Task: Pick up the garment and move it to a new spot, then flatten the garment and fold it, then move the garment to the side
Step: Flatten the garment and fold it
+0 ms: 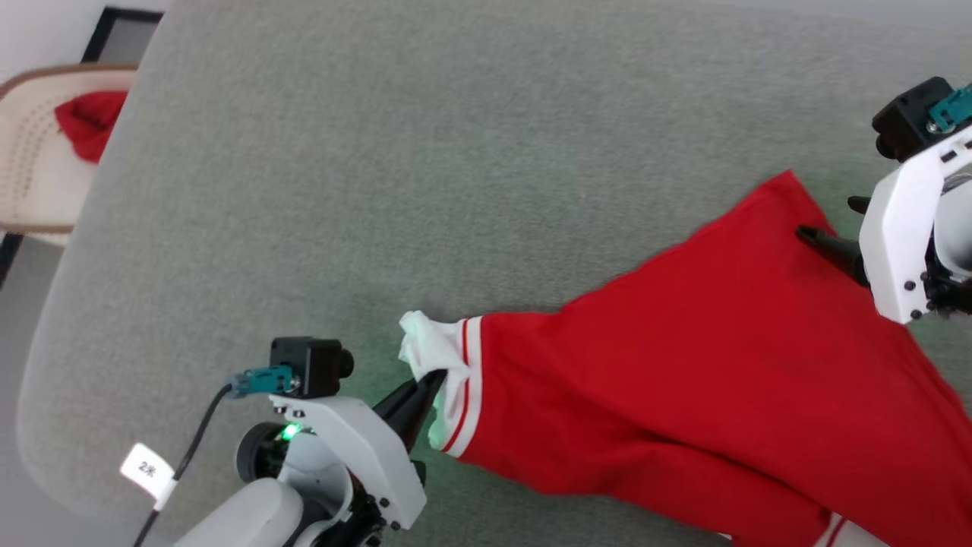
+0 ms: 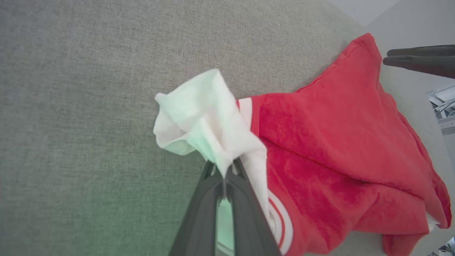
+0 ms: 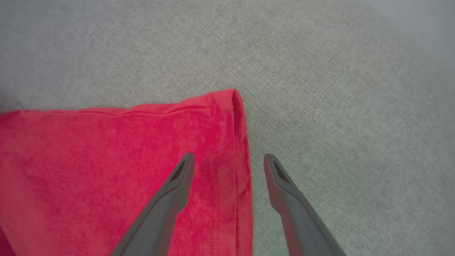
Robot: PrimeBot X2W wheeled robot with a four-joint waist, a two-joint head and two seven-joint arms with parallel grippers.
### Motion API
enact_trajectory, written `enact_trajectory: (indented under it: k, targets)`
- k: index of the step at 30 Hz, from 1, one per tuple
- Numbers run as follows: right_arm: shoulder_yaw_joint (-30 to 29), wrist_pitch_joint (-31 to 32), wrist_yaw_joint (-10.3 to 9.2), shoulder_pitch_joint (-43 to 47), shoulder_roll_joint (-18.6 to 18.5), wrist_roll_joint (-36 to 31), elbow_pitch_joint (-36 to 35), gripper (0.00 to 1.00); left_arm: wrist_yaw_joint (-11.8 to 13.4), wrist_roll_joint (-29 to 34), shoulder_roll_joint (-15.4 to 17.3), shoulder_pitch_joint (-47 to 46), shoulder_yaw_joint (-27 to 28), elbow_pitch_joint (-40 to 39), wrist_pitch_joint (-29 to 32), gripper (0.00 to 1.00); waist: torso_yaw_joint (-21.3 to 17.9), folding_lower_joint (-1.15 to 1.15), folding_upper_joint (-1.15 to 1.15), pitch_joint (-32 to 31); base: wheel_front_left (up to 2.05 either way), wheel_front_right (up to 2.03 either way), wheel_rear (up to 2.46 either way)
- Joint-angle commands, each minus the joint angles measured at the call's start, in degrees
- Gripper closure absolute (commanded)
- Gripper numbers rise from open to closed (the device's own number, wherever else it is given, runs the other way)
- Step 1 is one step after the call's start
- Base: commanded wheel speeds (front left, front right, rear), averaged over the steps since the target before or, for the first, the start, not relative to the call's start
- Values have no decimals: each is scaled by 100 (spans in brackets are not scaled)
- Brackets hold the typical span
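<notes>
At its sleeve (image 2: 202, 117), left jaws pinch garment (image 1: 683, 365); right jaws gape, maybe touching

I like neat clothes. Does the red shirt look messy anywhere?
Yes. The garment lies crooked across the grey surface, and its white sleeve is scrunched into a lump where the left fingers pinch it.

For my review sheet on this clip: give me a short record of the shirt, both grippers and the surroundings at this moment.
surface: grey fabric surface
shirt: shirt, red with white sleeves, lying rumpled on the right side, not yet flat
left gripper: left gripper shut on the shirt's white sleeve, next to the striped trim
right gripper: right gripper open at the shirt's red corner, one finger over cloth, one over bare surface, nothing gripped
background: pale basket at far left with a red cloth in it
</notes>
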Motion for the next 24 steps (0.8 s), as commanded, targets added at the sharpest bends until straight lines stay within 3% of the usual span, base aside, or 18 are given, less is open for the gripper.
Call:
enact_trajectory:
  k: [1,11,12,13,14,16,24]
  targets:
    - [105,21,-4,-137,-12,51,132,0,-54,31,-53,-82,-10,45,-9,100,221,0,0,207,0,0,0]
    - [961,674,-7,-666,30,397,1421,0,-257,9,-267,-262,-72,364,-78,100,404,0,0,337,0,0,0]
    - [1008,781,-7,-680,38,424,1542,17,-278,2,-280,-269,-73,391,-86,100,412,0,0,336,0,0,0]
    - [1052,891,-7,-702,47,448,1659,55,-298,-4,-291,-274,-76,414,-93,100,419,0,0,336,0,0,0]
    - [1087,969,-8,-721,61,486,1757,100,-307,-10,-301,-280,-77,436,-94,100,423,0,0,336,0,0,0]
    - [1139,1197,-9,-738,91,539,1954,100,-321,-26,-319,-292,-76,477,-103,100,429,0,0,330,0,0,0]
    - [969,986,-6,-1206,357,579,2125,100,-377,-92,-323,-300,-34,606,-125,100,358,0,0,292,0,0,0]
